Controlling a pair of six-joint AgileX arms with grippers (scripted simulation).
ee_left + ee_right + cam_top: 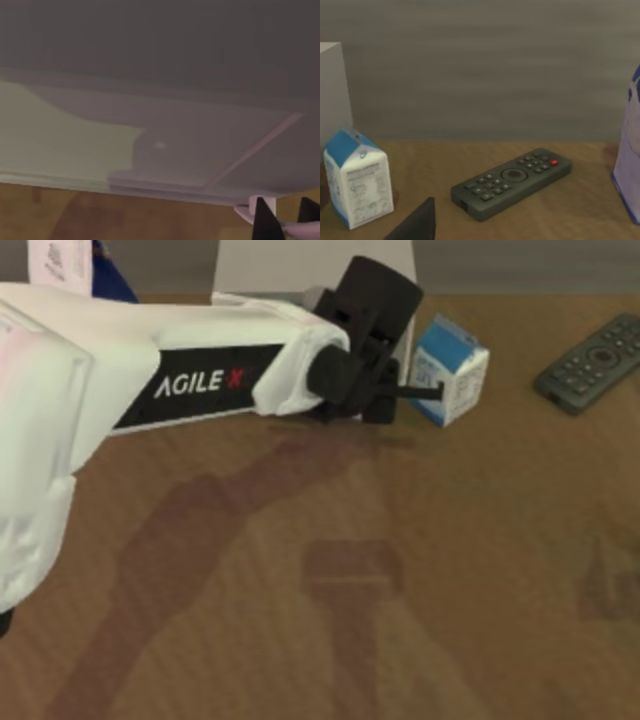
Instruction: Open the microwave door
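Left gripper (425, 392) brought to the front edge of the boxy silver-grey microwave (300, 265), for a pull on its door.

Flat pale-grey microwave door (165, 145) fills the left wrist view, smooth w/ a faint window outline; dark fingertips (264, 222) are set a narrow gap apart about the pale handle strip (262, 202), firm grip not confirmed. Blue-white milk carton (450, 368) sits just beside the microwave, matte grey remote (590, 362) further off. Right gripper: dark part in its wrist view, state can't be told.

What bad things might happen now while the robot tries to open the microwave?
1. The milk carton stands right beside the left hand; a sideways move might knock it over.
2. The microwave door fills the left wrist view from close up, so the hand could bump the panel or slip off the handle.
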